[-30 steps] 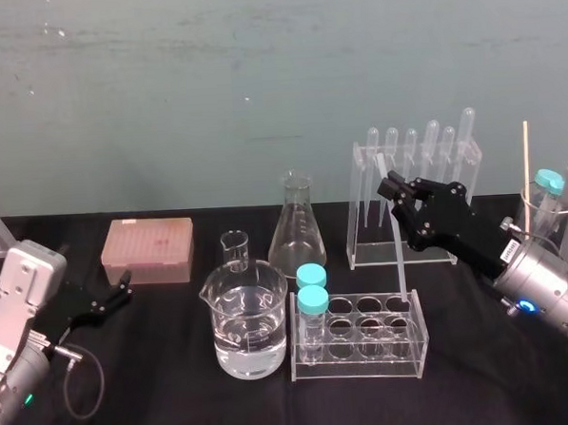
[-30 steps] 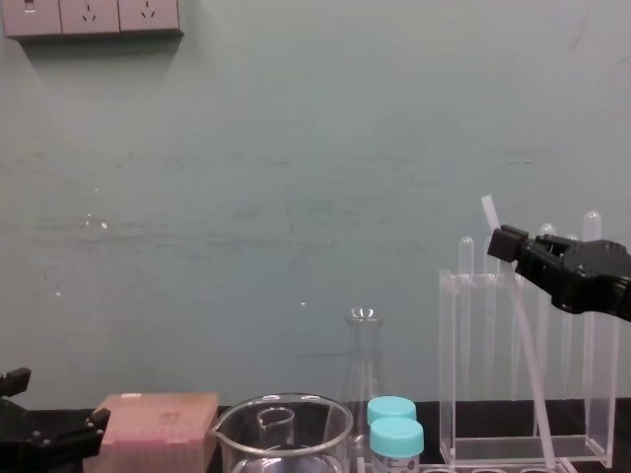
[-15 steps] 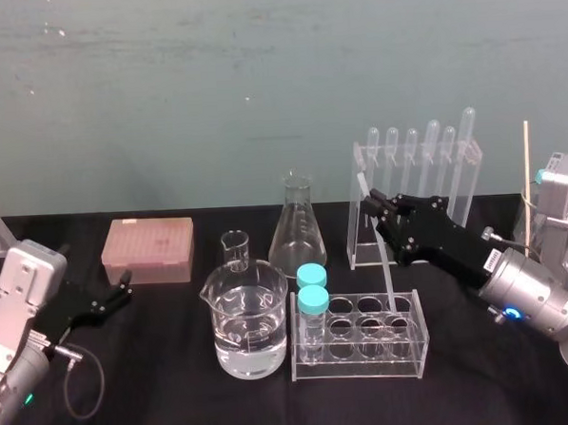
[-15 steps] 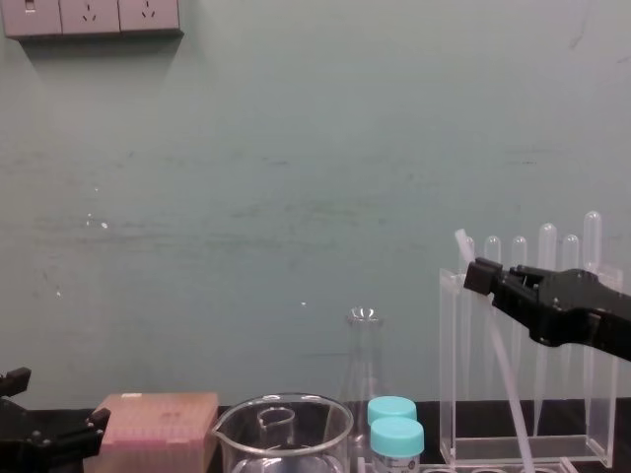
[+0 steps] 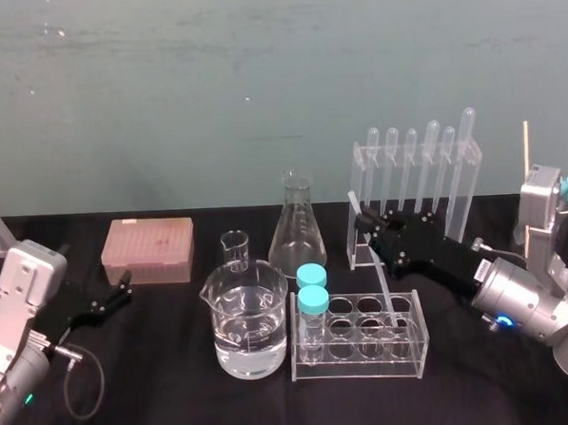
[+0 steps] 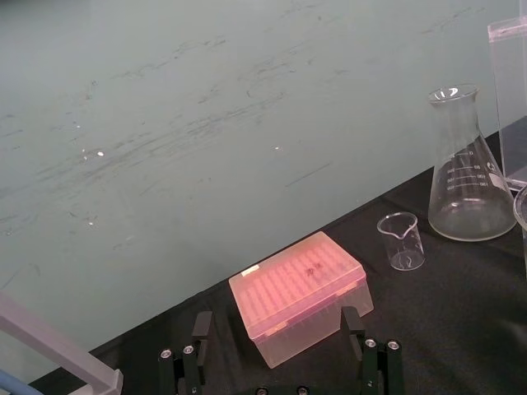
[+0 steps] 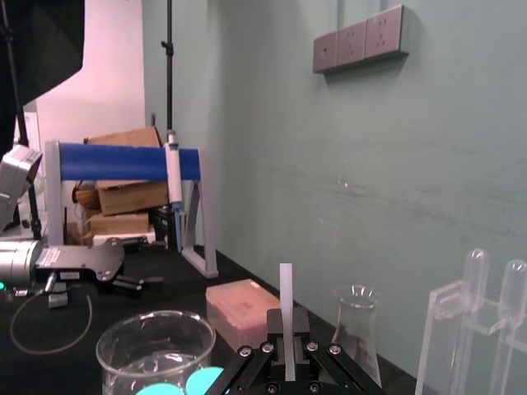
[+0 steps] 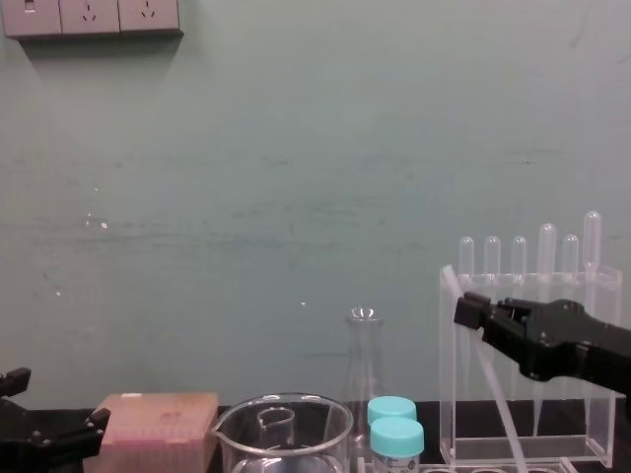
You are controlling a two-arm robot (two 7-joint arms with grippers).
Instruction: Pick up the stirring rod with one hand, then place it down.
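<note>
Near left, the left gripper [image 5: 124,287] sits parked, fingers spread wide, a pink box [image 5: 148,248] just beyond it. On the right, the right gripper [image 5: 365,225] is clamped on the stirring rod [image 5: 383,279]. The rod leans with its lower end at the low rack [image 5: 359,363], the tall rack [image 5: 410,168] behind.

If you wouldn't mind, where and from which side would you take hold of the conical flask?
Its narrow neck, under the flared lip: the conical flask stands upright and its sloped body would likely slip. Come from the robot's left, where the left gripper sits, since the right gripper, holding the stirring rod, crowds the other side.
</note>
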